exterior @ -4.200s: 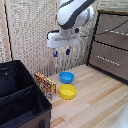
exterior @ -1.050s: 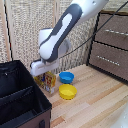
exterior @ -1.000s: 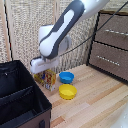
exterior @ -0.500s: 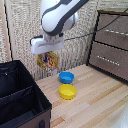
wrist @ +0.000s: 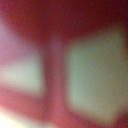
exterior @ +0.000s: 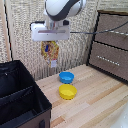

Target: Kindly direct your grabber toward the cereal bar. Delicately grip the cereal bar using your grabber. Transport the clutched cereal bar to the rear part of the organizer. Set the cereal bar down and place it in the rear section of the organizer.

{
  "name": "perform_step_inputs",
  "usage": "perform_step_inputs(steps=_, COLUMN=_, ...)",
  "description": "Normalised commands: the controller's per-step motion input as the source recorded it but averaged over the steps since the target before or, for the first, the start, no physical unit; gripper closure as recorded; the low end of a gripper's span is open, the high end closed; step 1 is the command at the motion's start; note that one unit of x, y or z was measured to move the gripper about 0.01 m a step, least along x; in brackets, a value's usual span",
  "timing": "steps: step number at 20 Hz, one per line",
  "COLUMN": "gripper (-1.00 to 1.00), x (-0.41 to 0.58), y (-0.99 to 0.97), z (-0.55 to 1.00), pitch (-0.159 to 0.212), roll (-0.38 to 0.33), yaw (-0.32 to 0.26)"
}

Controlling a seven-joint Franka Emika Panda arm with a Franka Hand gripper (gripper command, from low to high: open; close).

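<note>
One light, flimsy cereal bar [exterior: 49,50] dangles upper left of centre, pinched at its top edge by my grabber [exterior: 50,43]; above the wooden table, beside the organizer [exterior: 20,95].

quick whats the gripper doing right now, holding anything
Gripper: closed on the cereal bar, which hangs in the air above the table.

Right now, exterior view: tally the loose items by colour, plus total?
Blue bowl: 1
Yellow bowl: 1
Orange-yellow cereal bar, hanging from the hand: 1
Total: 3
The black organizer and the wooden drawer cabinet are not counted as loose items.
</note>
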Motion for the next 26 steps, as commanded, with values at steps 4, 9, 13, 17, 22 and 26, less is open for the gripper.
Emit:
perform_step_inputs(steps=4, gripper=1.0, x=-0.037, y=0.1, z=0.44, pitch=0.0, roll=0.103, yaw=-0.274)
perform_step_inputs(steps=9, gripper=1.0, x=-0.113, y=0.15, z=0.23, pitch=0.084, roll=0.103, yaw=-0.195)
perform_step_inputs(steps=13, gripper=1.0, x=-0.102, y=0.23, z=0.15, pitch=0.138, roll=0.129, yaw=-0.136)
perform_step_inputs(steps=17, gripper=1.0, x=-0.105, y=0.25, z=0.12, pitch=0.159, roll=0.12, yaw=-0.121)
perform_step_inputs(steps=22, gripper=1.0, x=-0.03, y=0.31, z=0.25, pitch=0.149, roll=0.094, yaw=-0.115)
perform_step_inputs(steps=26, gripper=1.0, x=0.0, y=0.25, z=0.54, pitch=0.015, roll=0.105, yaw=-0.209)
